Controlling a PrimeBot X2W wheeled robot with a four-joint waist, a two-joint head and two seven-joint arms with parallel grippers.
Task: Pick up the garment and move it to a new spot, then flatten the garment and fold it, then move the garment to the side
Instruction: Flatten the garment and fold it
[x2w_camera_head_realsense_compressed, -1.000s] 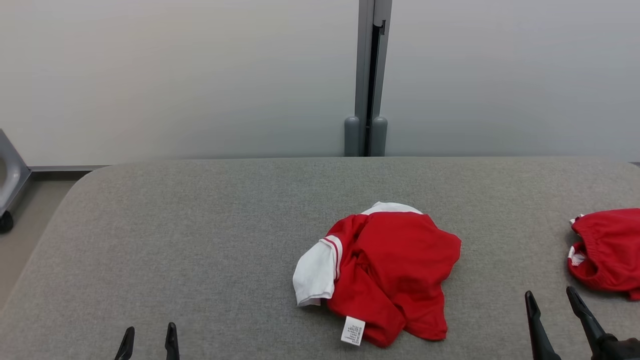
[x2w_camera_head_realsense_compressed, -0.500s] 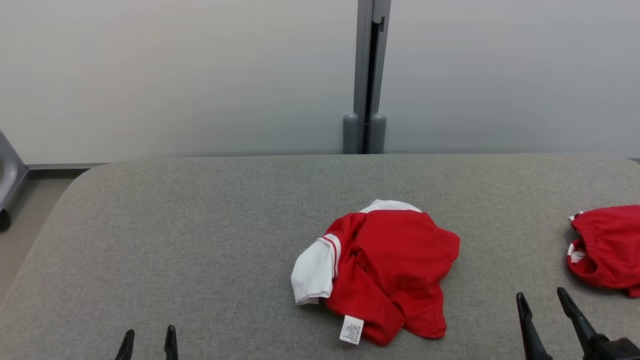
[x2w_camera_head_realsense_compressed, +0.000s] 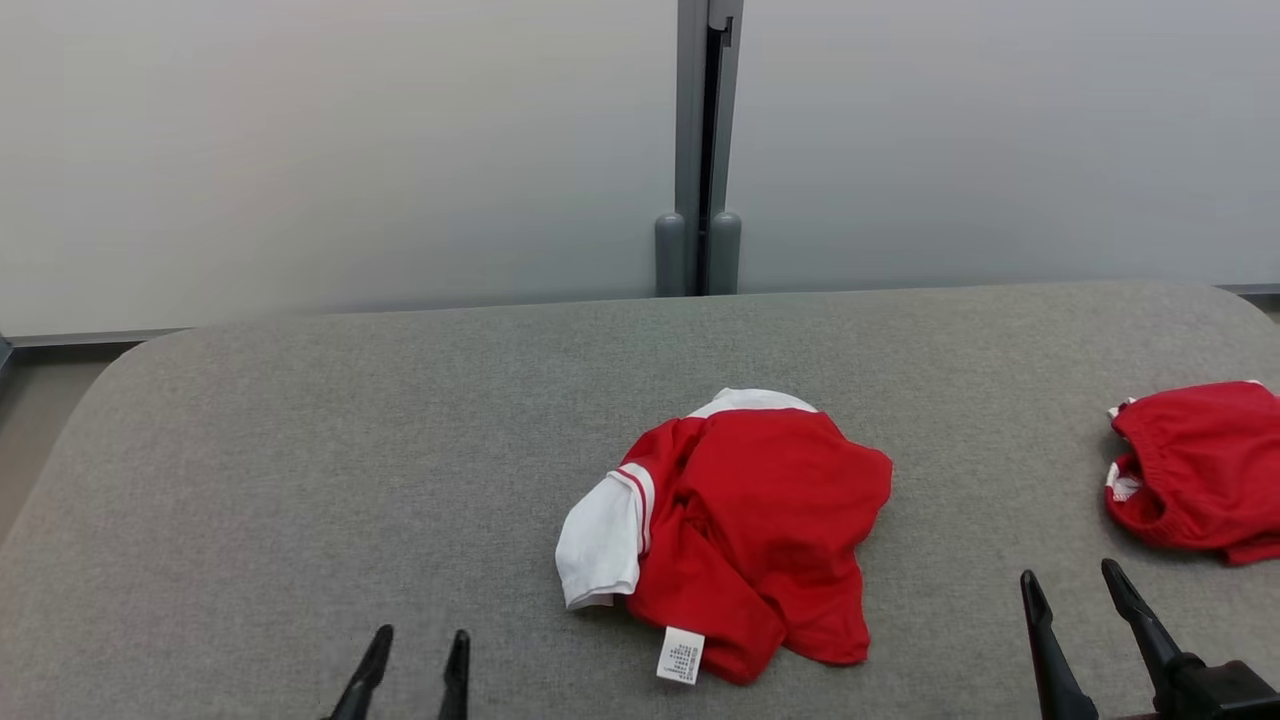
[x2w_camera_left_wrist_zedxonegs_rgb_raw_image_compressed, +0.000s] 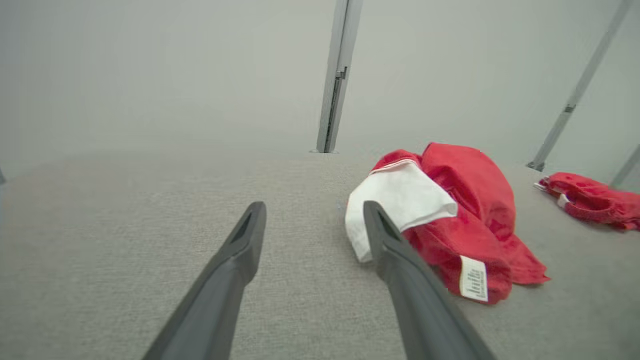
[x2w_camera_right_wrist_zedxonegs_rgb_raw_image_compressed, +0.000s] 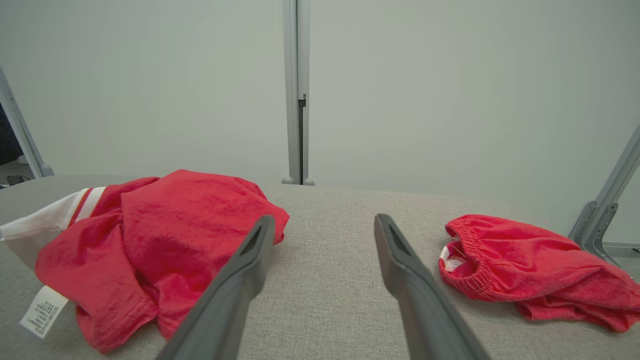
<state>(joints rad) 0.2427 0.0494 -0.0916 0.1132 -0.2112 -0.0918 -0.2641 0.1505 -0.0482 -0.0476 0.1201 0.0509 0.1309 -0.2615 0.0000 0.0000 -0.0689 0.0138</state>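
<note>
You are viewing the garment (x2w_camera_head_realsense_compressed: 760, 520), a crumpled red shirt with a white sleeve (x2w_camera_head_realsense_compressed: 600, 535). It is lying on the grey desk (x2w_camera_head_realsense_compressed: 300, 450), just right of centre in the head view. The left pincer (x2w_camera_head_realsense_compressed: 420, 655) is showing at the bottom edge, lower left of the garment and apart from it. Its fingers are standing released, with nothing between them. The right pincer (x2w_camera_head_realsense_compressed: 1072, 600) is showing at the lower right corner, likewise released and empty, apart from the garment's right side. A second red garment (x2w_camera_head_realsense_compressed: 1190, 465) is lying at the right edge, above the right pincer.

The head view is giving you the garment's outline from above, with both pincers in one frame. The left wrist view is giving you its height. There the shirt is rising as a mound right of centre, with the care label (x2w_camera_left_wrist_zedxonegs_rgb_raw_image_compressed: 473, 278) hanging at its lower right. In that frame one finger is overlapping the sleeve's lower edge, and you cannot tell whether it is touching the cloth. The right wrist view is showing bare desk between the fingers, with the garment at the left. At the right it is showing the second garment's gathered elastic band (x2w_camera_right_wrist_zedxonegs_rgb_raw_image_compressed: 467, 250).
</note>
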